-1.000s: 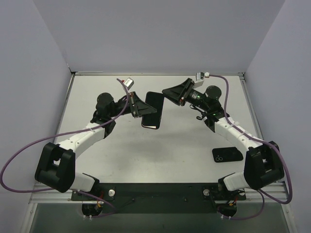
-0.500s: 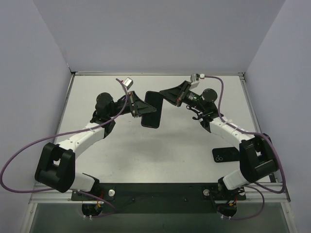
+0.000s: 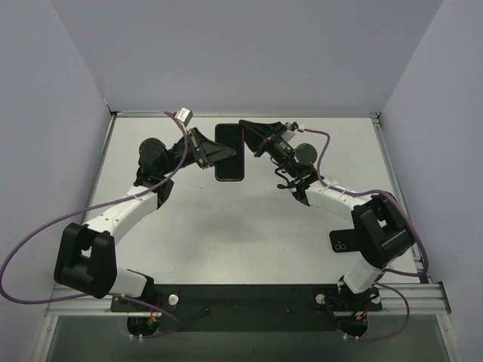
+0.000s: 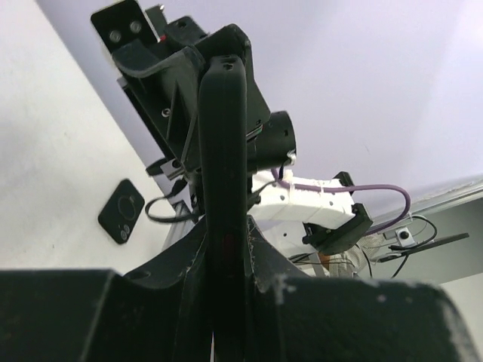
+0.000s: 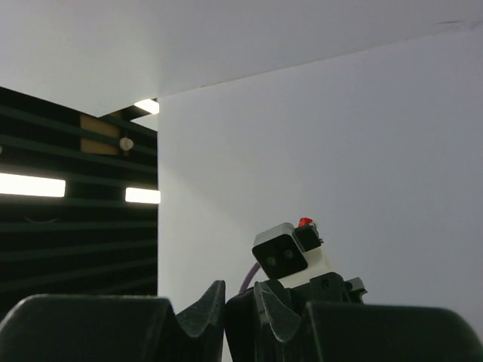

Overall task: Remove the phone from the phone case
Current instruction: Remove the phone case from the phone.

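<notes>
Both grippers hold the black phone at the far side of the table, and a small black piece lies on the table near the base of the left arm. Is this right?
Not quite. The small black piece lies near the base of the right arm, as the top external view shows. The left gripper and right gripper do both hold the black phone.

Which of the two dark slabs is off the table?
The dark slab clamped between left gripper and right gripper; the other slab lies flat by the right arm's base.

Bare table [image 3: 249, 226] centre open; black flat piece [image 3: 342, 243] near right arm [image 3: 332, 199].
</notes>
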You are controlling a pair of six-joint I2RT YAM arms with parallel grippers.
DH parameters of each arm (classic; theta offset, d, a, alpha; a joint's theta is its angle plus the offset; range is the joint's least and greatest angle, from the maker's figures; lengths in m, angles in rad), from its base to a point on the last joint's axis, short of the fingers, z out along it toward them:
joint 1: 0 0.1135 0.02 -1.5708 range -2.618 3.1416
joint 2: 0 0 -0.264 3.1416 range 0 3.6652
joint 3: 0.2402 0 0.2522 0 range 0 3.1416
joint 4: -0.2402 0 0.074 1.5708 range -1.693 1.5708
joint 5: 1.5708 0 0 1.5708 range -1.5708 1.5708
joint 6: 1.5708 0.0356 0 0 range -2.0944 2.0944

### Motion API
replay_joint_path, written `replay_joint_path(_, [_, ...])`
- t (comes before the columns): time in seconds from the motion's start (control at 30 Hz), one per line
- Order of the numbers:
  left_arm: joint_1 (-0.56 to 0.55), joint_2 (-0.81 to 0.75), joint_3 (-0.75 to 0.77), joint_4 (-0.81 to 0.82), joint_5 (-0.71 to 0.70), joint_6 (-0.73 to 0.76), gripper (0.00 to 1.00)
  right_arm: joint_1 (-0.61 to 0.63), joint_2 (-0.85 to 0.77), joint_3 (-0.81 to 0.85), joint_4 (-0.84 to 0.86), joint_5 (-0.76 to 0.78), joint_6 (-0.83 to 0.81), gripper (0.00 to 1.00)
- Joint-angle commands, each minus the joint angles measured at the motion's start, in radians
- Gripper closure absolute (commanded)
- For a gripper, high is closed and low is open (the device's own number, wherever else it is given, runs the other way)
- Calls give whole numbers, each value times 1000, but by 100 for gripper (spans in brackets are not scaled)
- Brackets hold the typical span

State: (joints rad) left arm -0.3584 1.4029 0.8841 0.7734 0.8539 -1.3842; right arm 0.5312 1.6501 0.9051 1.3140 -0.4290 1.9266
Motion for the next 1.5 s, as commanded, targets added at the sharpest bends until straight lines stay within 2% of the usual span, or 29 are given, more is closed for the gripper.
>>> replay_joint_path(0.0, [-43, -50, 137, 254, 82, 31, 100, 115, 25, 103, 350, 123, 268, 100])
replay_joint_path(0.17, [-45, -51, 187, 374, 91, -21, 100, 150, 45, 182, 350, 164, 295, 100])
replay_joint_path(0.27, [-45, -48, 225, 382, 106, -33, 100, 162, 60, 235, 349, 145, 292, 100])
replay_joint_path(0.4, [-44, -44, 254, 371, 99, -45, 100, 159, 39, 190, 301, 105, 235, 100])
replay_joint_path(0.47, [-44, -42, 259, 363, 91, -58, 100, 155, 17, 157, 226, 35, 145, 100])
replay_joint_path(0.6, [-39, -36, 260, 371, 73, -98, 100, 135, -114, 95, -109, -86, -133, 100])
replay_joint_path(0.63, [-36, -36, 259, 385, 73, -119, 100, 133, -140, 89, -310, -91, -215, 100])
replay_joint_path(0.7, [-33, -32, 263, 412, 66, -153, 100, 136, -211, 87, -489, -67, -436, 100])
replay_joint_path(0.73, [-34, -30, 263, 421, 62, -162, 100, 141, -231, 104, -710, -47, -515, 100])
replay_joint_path(0.77, [-33, -27, 266, 428, 60, -171, 100, 148, -248, 139, -807, -24, -663, 100])
replay_joint_path(0.83, [-34, -19, 274, 460, 51, -203, 100, 170, -260, 179, -1014, 33, -765, 100])
replay_joint_path(0.93, [-33, -1, 292, 500, 42, -239, 100, 170, -233, 167, -1020, -14, -819, 98])
replay_joint_path(1.03, [-30, 11, 305, 507, 40, -251, 100, 177, -205, 140, -998, -62, -824, 85])
replay_joint_path(1.47, [1, 42, 302, 575, 7, -308, 100, 184, -191, 37, -1021, -145, -887, 78])
